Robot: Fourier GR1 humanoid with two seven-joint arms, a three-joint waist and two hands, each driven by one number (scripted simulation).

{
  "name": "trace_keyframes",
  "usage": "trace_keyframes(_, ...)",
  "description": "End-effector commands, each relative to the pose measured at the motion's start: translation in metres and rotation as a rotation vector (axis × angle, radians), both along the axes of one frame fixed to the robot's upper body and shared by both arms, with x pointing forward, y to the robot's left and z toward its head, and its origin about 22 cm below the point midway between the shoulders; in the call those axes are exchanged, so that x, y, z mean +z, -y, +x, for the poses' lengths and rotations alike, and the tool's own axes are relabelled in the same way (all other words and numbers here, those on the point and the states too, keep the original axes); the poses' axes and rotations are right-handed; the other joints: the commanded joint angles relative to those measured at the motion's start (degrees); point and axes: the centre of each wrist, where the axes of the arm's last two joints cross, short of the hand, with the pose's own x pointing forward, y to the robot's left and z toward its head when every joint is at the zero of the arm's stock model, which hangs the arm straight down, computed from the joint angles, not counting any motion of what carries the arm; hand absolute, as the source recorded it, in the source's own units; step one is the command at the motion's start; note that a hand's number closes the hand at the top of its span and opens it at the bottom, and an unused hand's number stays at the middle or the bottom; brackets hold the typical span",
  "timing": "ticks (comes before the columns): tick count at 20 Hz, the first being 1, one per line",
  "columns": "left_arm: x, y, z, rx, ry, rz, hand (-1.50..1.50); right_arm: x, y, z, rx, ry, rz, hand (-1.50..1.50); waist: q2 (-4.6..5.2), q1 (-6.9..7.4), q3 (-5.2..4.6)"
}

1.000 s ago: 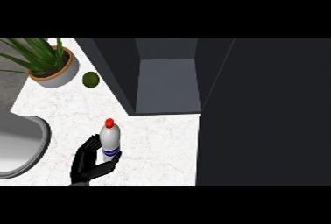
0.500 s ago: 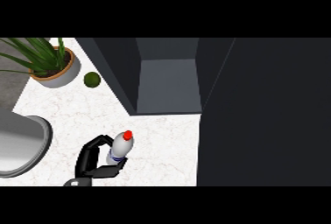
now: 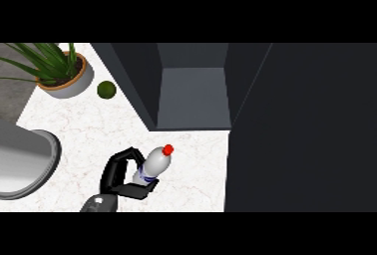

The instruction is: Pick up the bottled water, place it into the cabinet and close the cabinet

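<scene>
White marble counter (image 3: 81, 132) carries everything here, and the bottled water (image 3: 153, 166) is above its near edge, lifted in the left hand (image 3: 121, 174). The black fingers curl round the lower body of the bottle, just under its purple label band, with the thumb side wrapping the base. No right hand shows anywhere in the view.

The bottle's long axis is tilted: its red cap (image 3: 168, 148) points up and toward the far right, in the direction of the cabinet (image 3: 193, 94), while its base sits back in the palm toward the near left. So the cap leads and the hand trails behind and below it.

The cabinet stands open at the counter's far right, its grey interior floor showing between dark side walls. The opening lies beyond the cap, farther from the robot and a little to the right, with bare counter between the two. The wide dark panel (image 3: 302, 129) along the right edge is probably the open door, though that is a judgement.

Since the cap already aims at the opening, the coming move looks like a forward carry along the bottle's own axis, then righting it inside.

A potted plant (image 3: 59, 69) and a small green fruit (image 3: 106, 89) sit at the far left corner; a grey sink rim (image 3: 52, 149) curves along the left edge.
</scene>
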Motion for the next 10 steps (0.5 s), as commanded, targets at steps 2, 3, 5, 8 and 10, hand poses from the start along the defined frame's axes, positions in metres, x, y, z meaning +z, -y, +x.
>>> trace_keyframes(2, 0.021, 0.032, 0.023, -0.064, 0.009, -0.052, 1.5, 0.032, 0.005, 0.001, 0.004, 0.063, -0.024, -1.5, 0.08, -0.13, -0.08)
trace_keyframes(3, 0.018, 0.039, 0.02, -0.061, 0.02, -0.045, 1.5, 0.031, 0.009, 0.001, 0.01, 0.06, -0.035, -1.5, 0.14, -0.39, -0.1)
trace_keyframes(5, 0.036, 0.049, 0.029, -0.052, 0.025, -0.06, 1.5, 0.028, 0.011, 0.0, 0.012, 0.059, -0.037, -1.5, -0.07, -0.08, -0.04)
trace_keyframes(8, 0.055, 0.074, 0.044, -0.037, 0.003, -0.07, 1.5, 0.025, 0.005, -0.002, 0.019, 0.07, -0.029, -1.5, 0.0, -1.03, -0.12)
trace_keyframes(10, 0.083, 0.088, 0.059, -0.053, -0.013, -0.065, 1.5, 0.026, 0.015, 0.0, 0.009, 0.058, -0.03, -1.5, -0.12, -0.42, -0.01)
